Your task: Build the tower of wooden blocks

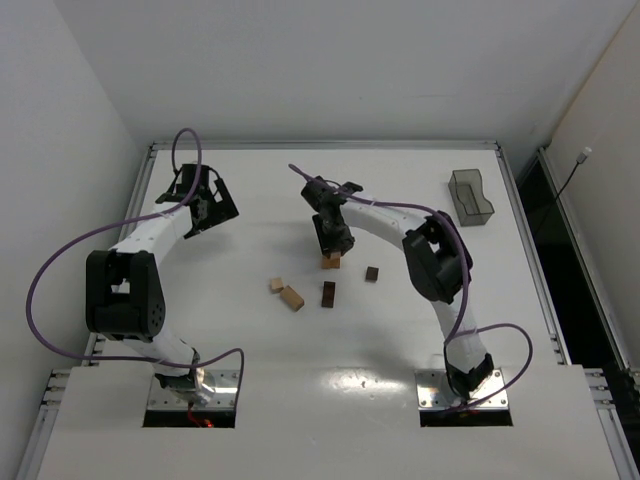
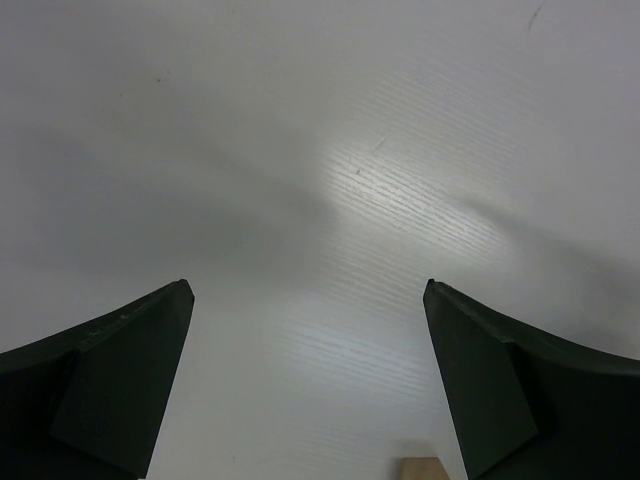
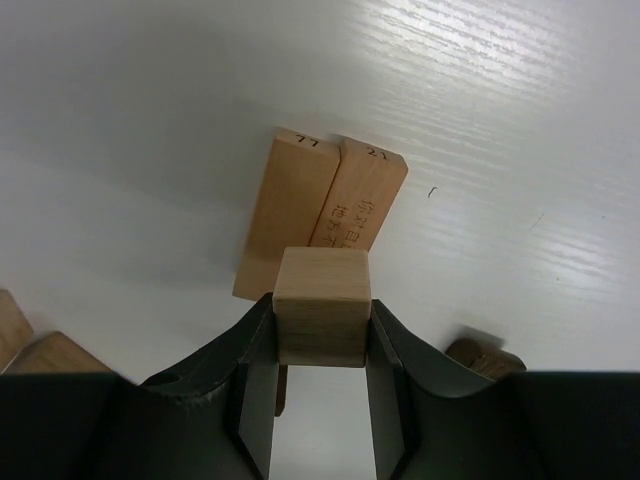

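Fingers pinch tan block over white-walled white table.

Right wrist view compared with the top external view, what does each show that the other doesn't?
Only the right wrist: the markings on the ends of the two oblong blocks lying side by side just beyond the tan cube clamped in the jaws. Only the top external: the left gripper, open, and the grey bin. Both: the right gripper and the white table.
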{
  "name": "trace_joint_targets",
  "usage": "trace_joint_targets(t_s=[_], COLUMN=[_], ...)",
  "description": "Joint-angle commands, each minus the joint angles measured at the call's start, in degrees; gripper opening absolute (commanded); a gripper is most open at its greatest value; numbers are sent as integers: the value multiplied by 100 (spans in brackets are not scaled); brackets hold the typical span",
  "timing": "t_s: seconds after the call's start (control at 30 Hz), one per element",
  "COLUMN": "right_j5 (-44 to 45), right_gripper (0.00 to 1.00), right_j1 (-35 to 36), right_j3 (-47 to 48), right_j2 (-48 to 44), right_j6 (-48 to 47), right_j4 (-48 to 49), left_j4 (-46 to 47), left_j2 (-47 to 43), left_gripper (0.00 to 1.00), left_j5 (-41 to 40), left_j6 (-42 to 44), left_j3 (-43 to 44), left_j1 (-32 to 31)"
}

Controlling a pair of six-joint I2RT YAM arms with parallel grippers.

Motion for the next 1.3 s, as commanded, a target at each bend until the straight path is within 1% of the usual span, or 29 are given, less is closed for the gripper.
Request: trace_joint_targets(t_s=[0.0,0.2,0.53,0.8,1.0,1.27], right_j5=[88,-123,-448,-334,-264,-211], right_gripper=[0,0,0,0,0,0], right_j1=[-118,-172,-172,-224,-224,-224], right_j3=[281,281,440,545,782,782], right_j2=[20,74,249,302,416,522], right_j6=[244,244,516,947,1000,1000], right_j4=[-108,-47,-46,-99,-99,-99], left_j4=[19,19,72,72,124,124], left_j2=[-14,39,91,144,144,197], left_gripper=[100,100,100,100,100,100], left_j5=[-18,106,211,273,273,325], left_j6=[-78,-25,-25,-25,-25,-25], left_j3=[95,95,95,95,95,95], left_j1=[64,64,64,64,64,64])
